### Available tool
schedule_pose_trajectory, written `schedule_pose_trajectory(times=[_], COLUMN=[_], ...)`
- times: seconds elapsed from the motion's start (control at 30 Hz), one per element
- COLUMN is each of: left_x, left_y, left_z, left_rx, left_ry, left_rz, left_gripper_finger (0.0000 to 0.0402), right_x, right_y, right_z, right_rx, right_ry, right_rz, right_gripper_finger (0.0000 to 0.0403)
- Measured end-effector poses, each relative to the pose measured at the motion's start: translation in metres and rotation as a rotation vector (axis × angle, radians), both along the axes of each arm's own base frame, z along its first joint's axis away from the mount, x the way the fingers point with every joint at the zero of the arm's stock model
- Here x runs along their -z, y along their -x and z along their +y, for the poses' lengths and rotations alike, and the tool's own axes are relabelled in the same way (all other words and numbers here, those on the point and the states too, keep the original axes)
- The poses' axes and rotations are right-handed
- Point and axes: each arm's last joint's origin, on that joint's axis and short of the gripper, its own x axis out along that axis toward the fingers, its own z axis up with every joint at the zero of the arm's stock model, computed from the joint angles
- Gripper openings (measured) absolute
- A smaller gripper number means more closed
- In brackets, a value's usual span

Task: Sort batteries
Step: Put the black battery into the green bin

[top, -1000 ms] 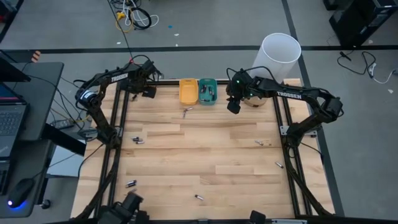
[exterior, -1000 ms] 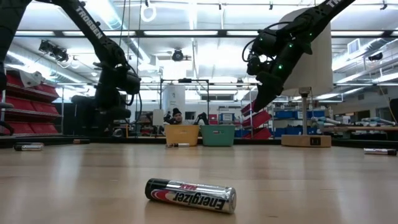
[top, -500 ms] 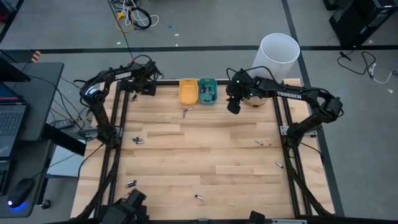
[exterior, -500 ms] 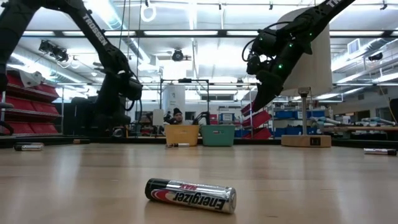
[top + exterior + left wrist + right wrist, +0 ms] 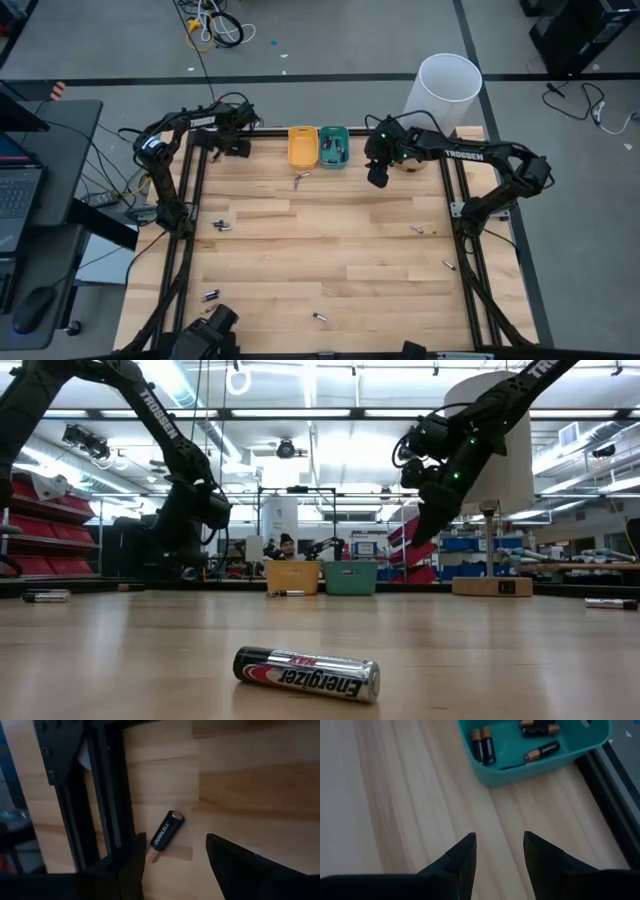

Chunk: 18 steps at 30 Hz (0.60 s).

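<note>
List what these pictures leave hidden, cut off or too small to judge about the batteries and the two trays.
- Yellow tray: its contents cannot be made out from the high view, and its wall hides them in the low view.
- Teal tray: the right wrist view's edge cuts it off, so its batteries cannot be fully counted.
- Loose batteries on the table: too small from above to tell sizes.
- Battery by the left gripper: its lower end sits behind a finger.

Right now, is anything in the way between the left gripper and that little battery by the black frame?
Nothing visible. The left gripper is open over bare wood, and the battery lies just ahead, close beside the black frame.
</note>
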Motion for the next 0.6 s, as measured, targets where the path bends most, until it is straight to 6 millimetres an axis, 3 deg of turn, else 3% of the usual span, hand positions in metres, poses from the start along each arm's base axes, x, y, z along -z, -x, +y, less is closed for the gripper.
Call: schedule_pose_trajectory(times=[0.27, 0.6], left_x=[0.013, 0.014], left_y=[-0.001, -0.002], left_z=[0.002, 0.003], left_rx=[-0.267, -0.277], left_ry=[-0.103, -0.128], left_rz=[-0.003, -0.006], left_gripper_finger=[0.0223, 0.0223], right_x=[0.011, 0.012], right_y=[0.004, 0.004], right_z=[0.002, 0.002], right_rx=[-0.011, -0.031], right_ry=[0.005, 0.024], right_rz=[0.005, -0.002], right_gripper_finger=[0.0149, 0.0149])
